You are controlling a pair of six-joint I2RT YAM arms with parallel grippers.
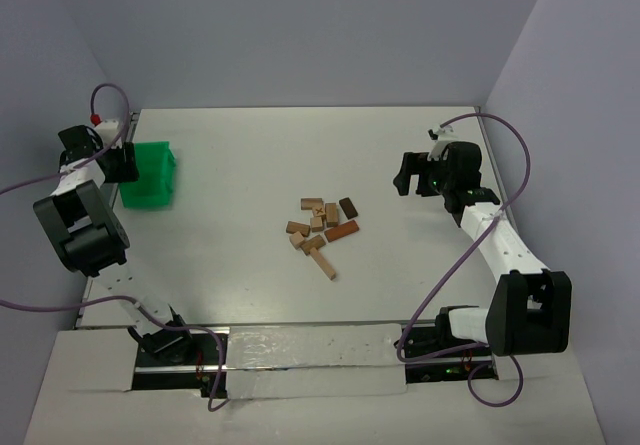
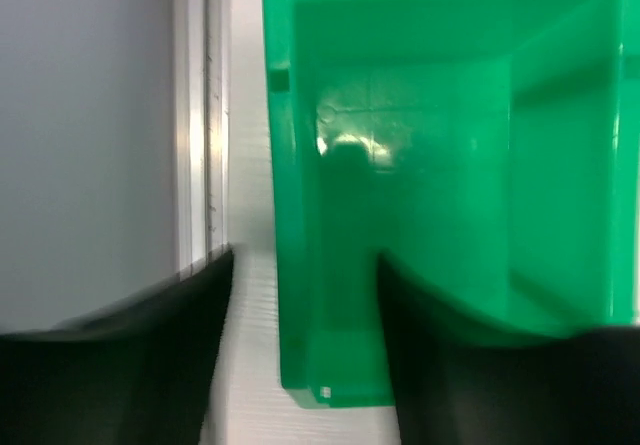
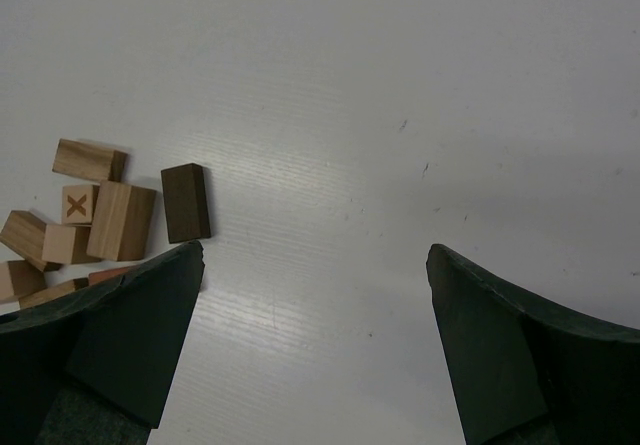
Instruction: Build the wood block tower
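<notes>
The small wooden blocks point(image 1: 316, 223) lie loose in one cluster near the middle of the white table point(image 1: 250, 155), roughly midway between the two arms. All lie flat and none sits on another, so no tower stands yet. In the overhead view we count about ten, though some touch and the exact number is hard to tell. Most are light tan cubes and short bars. One is a dark brown block point(image 1: 348, 207) at the far right of the cluster, one is a reddish-brown bar point(image 1: 341, 231) just beside it, and one is a longer tan bar point(image 1: 325, 262) at the near edge. The right wrist view shows one tan cube marked with an orange X point(image 3: 78, 204) among the others. Outward to the right, the right gripper point(image 1: 405, 177) hangs over bare table close to the cluster, its two fingers spread wide with nothing between them. One finger point(image 3: 110, 335) hides the nearest blocks in its own camera. At the far left edge stands one green plastic tray point(image 1: 150, 175). The left gripper point(image 1: 120, 162) hovers at it, its fingers parted and straddling the tray's side wall point(image 2: 290, 215), gripping nothing. One purple cable point(image 1: 480, 125) loops from each arm.
</notes>
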